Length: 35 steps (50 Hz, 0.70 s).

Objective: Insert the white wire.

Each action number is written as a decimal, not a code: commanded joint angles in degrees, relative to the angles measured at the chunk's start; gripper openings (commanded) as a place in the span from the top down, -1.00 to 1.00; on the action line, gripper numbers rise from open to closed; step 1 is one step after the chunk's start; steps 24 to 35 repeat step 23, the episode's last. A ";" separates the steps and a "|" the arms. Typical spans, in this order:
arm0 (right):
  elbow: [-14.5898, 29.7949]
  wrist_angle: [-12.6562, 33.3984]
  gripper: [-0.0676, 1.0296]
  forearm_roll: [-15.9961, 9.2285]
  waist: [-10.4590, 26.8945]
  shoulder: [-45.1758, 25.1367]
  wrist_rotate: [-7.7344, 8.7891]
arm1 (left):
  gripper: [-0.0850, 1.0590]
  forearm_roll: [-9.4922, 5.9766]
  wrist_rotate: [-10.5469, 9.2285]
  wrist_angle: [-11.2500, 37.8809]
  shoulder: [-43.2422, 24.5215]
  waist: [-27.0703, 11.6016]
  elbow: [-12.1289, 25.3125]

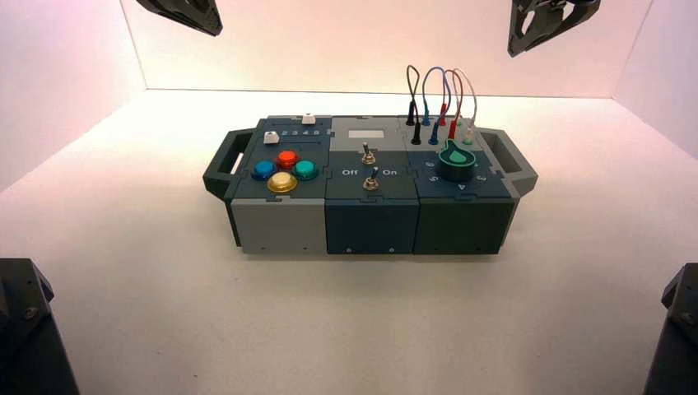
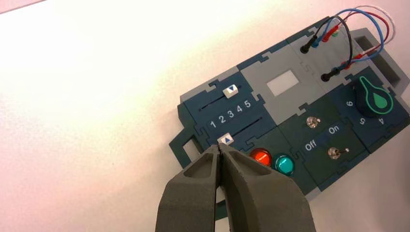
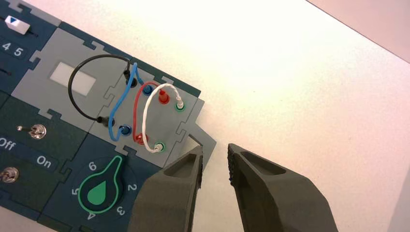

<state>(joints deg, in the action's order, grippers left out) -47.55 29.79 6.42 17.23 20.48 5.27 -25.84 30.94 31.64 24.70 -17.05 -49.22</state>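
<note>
We see bright light whitening the smooth pale bench behind the dark-panelled box, with a soft, faint shadow along its front.

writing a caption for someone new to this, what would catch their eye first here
Probably the looped wires at the box's far right: black, blue, red and white, arching over the grey panel. Next, the big green-edged knob just nearer than them, then the cluster of red, blue, green and yellow buttons on the left.
</note>
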 commanded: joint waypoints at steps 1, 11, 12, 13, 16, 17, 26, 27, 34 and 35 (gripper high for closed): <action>0.88 -0.62 0.36 -0.09 -0.09 0.79 -0.18 | 0.91 0.09 0.35 -0.79 0.70 0.09 0.62; 0.88 -0.62 0.36 -0.09 -0.09 0.35 -0.18 | 0.91 0.09 0.44 -0.79 0.70 0.09 0.62; 0.88 -0.62 0.36 -0.09 -0.09 0.44 -0.18 | 0.91 0.09 0.35 -0.79 0.70 0.09 0.62; 0.88 -0.62 0.36 -0.18 -0.09 0.35 -0.18 | 0.91 0.09 0.35 -0.79 0.70 0.09 0.62; 0.88 -0.53 0.36 -0.18 -0.09 0.44 -0.18 | 0.91 0.00 0.35 -0.79 0.79 0.09 0.62; 0.88 -0.53 0.36 -0.18 -0.09 0.44 -0.18 | 0.91 0.09 0.35 -0.79 0.79 0.09 0.62; 1.05 -0.53 0.36 -0.18 -0.09 0.53 -0.18 | 0.91 0.09 0.44 -0.79 0.79 0.09 0.53; 1.05 -0.53 0.36 -0.18 -0.09 0.53 -0.18 | 0.91 0.09 0.44 -0.79 0.79 0.09 0.53; 1.05 -0.53 0.36 -0.18 -0.09 0.53 -0.18 | 0.91 0.09 0.44 -0.79 0.79 0.09 0.53; 1.05 -0.53 0.36 -0.18 -0.09 0.53 -0.18 | 0.91 0.09 0.44 -0.79 0.79 0.09 0.53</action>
